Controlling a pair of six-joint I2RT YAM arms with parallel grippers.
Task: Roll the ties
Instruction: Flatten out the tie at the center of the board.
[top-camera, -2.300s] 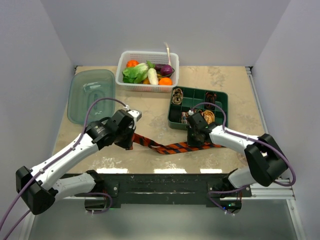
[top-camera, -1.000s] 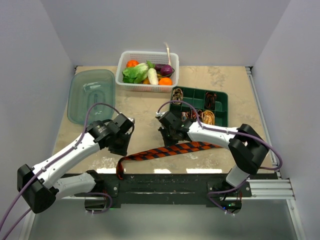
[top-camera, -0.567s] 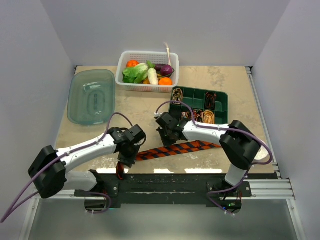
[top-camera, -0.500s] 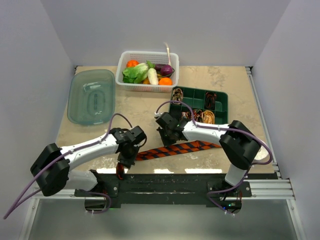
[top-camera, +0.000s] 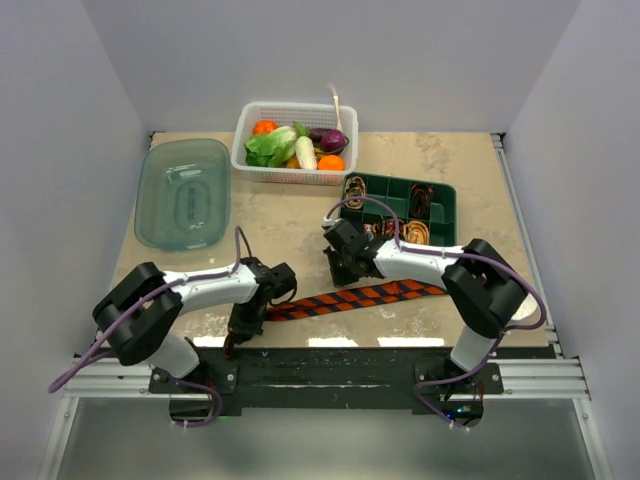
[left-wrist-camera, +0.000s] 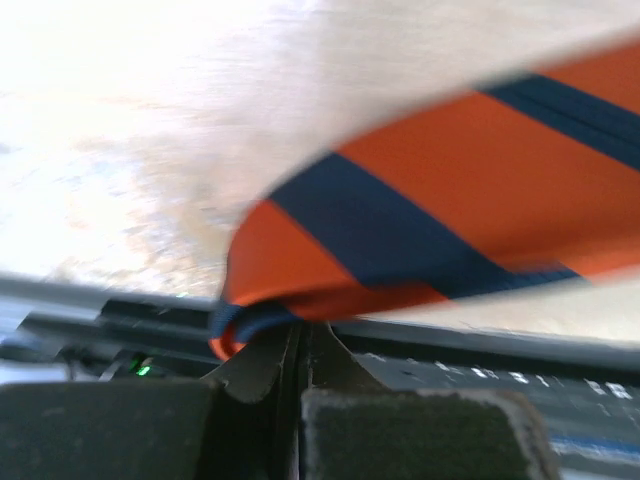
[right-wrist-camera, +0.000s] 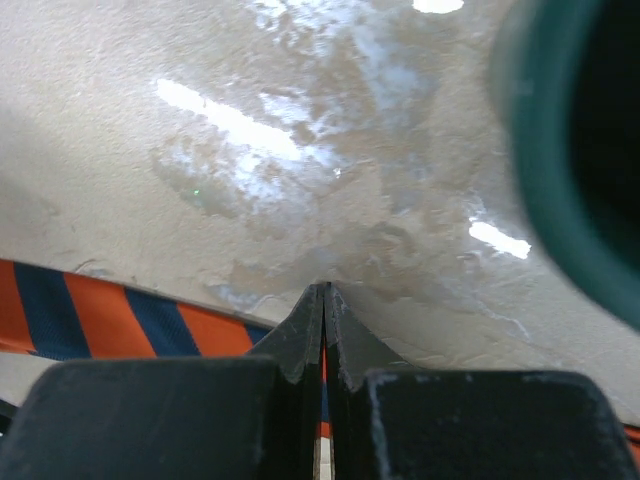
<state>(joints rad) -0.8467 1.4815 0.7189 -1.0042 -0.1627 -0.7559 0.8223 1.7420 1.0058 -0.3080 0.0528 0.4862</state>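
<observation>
Glossy mottled tabletop (top-camera: 300, 215); left gripper (left-wrist-camera: 303, 345) pinches folded striped tie (left-wrist-camera: 420, 200); right gripper (right-wrist-camera: 325, 300) pressed together.

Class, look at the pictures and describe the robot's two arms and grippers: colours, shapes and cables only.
Both the left arm and the right arm have white rounded links joined by bulky black joints. A thin purple cable loops along each. The left gripper and right gripper are black, with blocky bodies and two fingers tapering to thin tips.
</observation>
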